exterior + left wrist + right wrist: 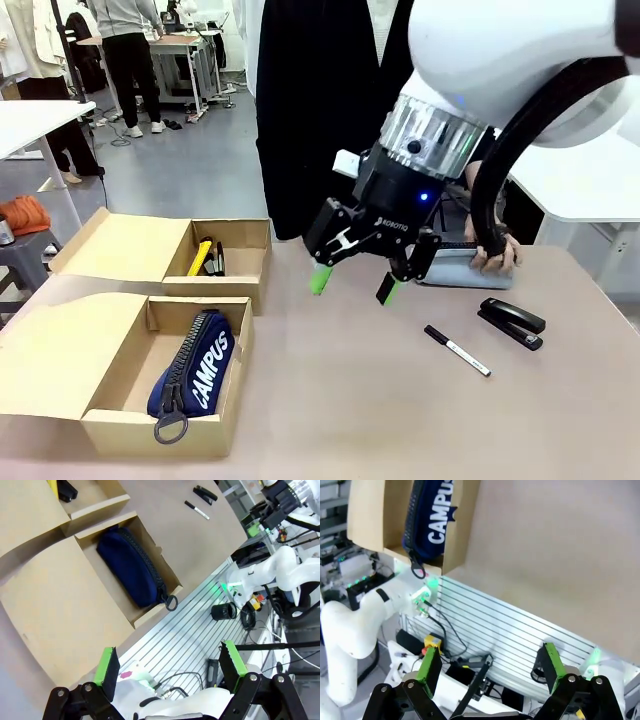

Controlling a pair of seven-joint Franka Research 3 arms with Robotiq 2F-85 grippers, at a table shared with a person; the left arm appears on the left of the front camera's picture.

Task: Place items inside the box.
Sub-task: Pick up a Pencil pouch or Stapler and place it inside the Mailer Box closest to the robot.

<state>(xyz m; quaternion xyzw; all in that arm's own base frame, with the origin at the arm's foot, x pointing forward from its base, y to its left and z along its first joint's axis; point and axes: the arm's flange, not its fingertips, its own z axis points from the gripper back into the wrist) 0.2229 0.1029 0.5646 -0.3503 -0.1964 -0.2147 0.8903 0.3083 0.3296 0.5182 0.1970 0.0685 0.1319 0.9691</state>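
Black right gripper (pixel 353 285), green pads apart and empty, hovers mid-table, probably poised for the light grey-blue zip pouch (pixel 455 270) a person's hand (pixel 495 255) steadies at its three o'clock.

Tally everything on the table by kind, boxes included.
Boxes: 2, near box and far box.
Zip pouches: 2, navy pouch and grey pouch.
Marker pen: 1.
Stapler: 1.
Yellow utility knife: 1.
Black item beside the knife, kind unclear: 1.
Total: 8.
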